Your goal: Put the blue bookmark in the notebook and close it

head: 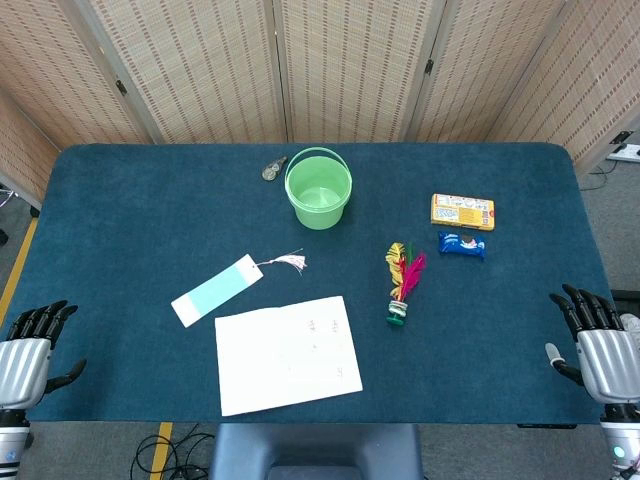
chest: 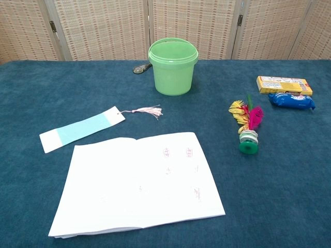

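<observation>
A pale blue bookmark [head: 216,289] [chest: 81,129] with white ends and a pink tassel [head: 288,262] [chest: 149,110] lies flat on the table, just up and left of the notebook. The notebook [head: 286,352] [chest: 137,183] lies open near the front edge, white pages up with a few small marks. My left hand [head: 32,350] is held still above the front left corner, fingers spread, holding nothing. Above the front right corner my right hand [head: 593,337] does the same. Both hands are far from the bookmark and out of the chest view.
A green bucket [head: 318,188] [chest: 172,65] stands at the back centre with a small metal object [head: 273,169] beside it. A feathered shuttlecock [head: 402,281] [chest: 247,125] lies right of the notebook. A yellow box [head: 462,211] [chest: 284,84] and a blue packet [head: 461,244] [chest: 291,101] sit further right.
</observation>
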Controlling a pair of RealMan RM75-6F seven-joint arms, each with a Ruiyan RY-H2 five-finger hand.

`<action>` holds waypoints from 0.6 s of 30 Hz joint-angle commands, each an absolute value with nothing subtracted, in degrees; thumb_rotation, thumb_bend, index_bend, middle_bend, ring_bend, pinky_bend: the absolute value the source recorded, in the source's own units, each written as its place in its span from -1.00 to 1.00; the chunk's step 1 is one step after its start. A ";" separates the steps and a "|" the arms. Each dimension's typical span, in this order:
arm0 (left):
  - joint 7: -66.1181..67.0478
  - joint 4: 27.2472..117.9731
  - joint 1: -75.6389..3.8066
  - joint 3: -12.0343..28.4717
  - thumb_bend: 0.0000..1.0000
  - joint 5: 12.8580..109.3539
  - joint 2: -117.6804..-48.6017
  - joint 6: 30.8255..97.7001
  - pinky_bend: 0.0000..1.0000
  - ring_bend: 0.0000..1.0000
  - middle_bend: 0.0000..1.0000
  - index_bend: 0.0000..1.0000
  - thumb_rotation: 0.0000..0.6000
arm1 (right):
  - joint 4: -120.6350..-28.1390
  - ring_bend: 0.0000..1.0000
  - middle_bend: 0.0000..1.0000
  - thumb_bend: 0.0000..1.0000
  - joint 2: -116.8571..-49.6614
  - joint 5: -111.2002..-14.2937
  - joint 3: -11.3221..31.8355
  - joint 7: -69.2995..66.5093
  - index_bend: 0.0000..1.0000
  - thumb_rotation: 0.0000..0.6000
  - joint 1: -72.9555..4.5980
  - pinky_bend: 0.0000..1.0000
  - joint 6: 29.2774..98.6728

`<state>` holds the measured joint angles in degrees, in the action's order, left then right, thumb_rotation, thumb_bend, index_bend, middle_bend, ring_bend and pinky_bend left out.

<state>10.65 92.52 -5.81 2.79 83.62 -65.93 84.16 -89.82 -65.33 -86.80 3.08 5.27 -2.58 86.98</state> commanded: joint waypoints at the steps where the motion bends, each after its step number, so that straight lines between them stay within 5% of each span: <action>1: 10.75 92.55 -5.89 2.87 -0.51 83.58 -66.05 84.13 -0.66 -0.68 -0.68 -0.61 1.00 | -89.81 -0.81 -0.82 -0.49 -65.35 -86.74 3.13 5.30 -0.68 1.00 -2.59 -0.72 86.95; 18: 9.75 92.76 -7.68 3.44 -0.51 85.69 -65.86 83.55 -0.66 -0.68 -0.68 -0.61 1.00 | -90.13 -0.81 -0.81 -0.49 -64.68 -87.73 3.45 5.46 -0.68 1.00 -1.72 -0.72 89.40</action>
